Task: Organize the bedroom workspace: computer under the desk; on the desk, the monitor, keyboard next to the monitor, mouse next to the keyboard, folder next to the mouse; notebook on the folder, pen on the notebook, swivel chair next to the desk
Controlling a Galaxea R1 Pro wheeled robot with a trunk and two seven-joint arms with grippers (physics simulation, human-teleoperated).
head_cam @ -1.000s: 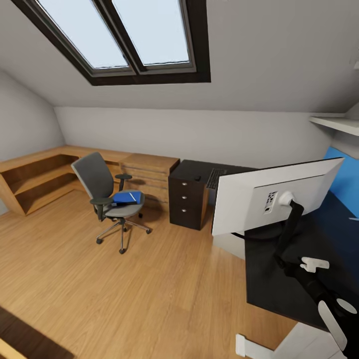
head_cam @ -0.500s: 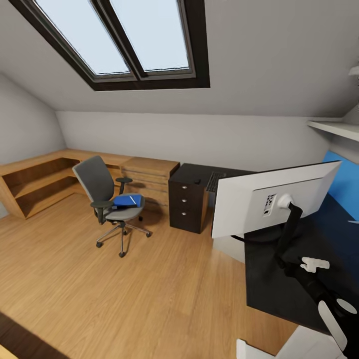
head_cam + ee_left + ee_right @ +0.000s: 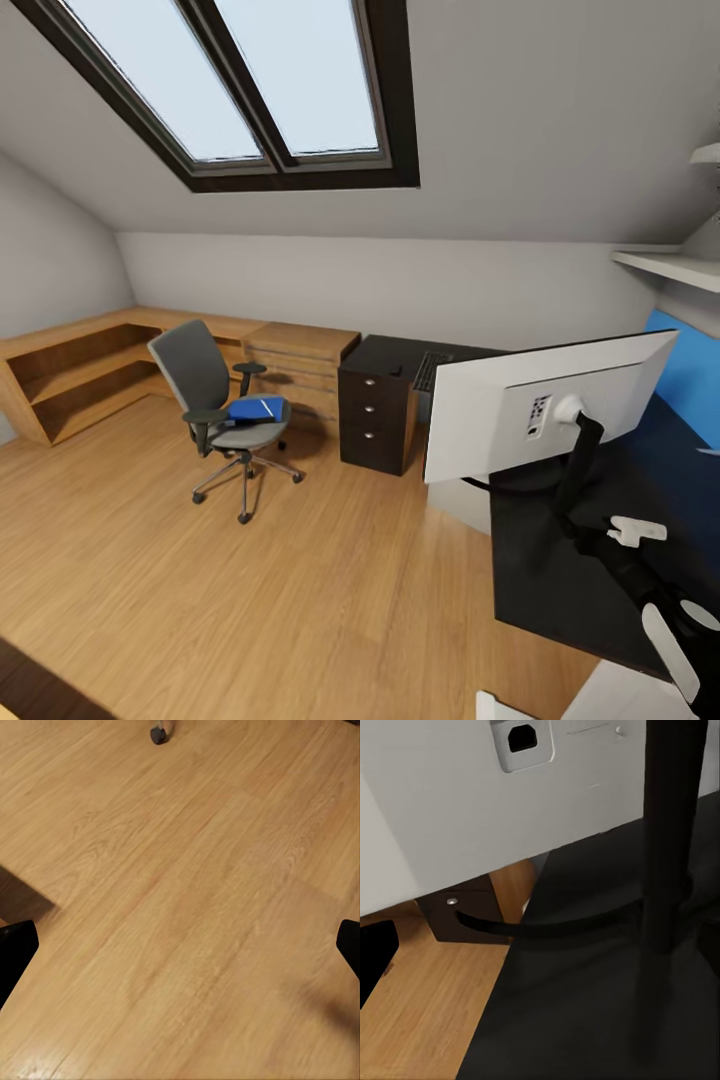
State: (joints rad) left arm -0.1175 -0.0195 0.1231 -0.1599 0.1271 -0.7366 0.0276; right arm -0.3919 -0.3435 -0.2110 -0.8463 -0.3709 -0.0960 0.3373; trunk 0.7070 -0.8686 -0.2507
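The white-backed monitor (image 3: 545,405) stands on its black pole (image 3: 671,832) on the dark desk top (image 3: 560,570). My right arm (image 3: 650,590) reaches to the pole's foot; the right gripper (image 3: 540,960) is open beside the pole, one fingertip (image 3: 375,960) at the picture's edge. Across the room, the grey swivel chair (image 3: 200,385) carries the blue folder (image 3: 257,408) on its seat. A keyboard (image 3: 432,370) and a mouse (image 3: 397,370) lie on the far desk end above the drawer unit (image 3: 375,420). The left gripper (image 3: 180,952) hangs open over bare wooden floor (image 3: 187,870).
Low wooden shelving (image 3: 80,370) and a wooden drawer chest (image 3: 300,360) line the far wall under a sloped ceiling with a skylight (image 3: 250,80). A pale box (image 3: 460,505) shows below the monitor. Wide wooden floor (image 3: 300,580) lies between me and the chair.
The whole head view has slid down slightly, so the camera moved. Chair, monitor and desk keep their places relative to one another.
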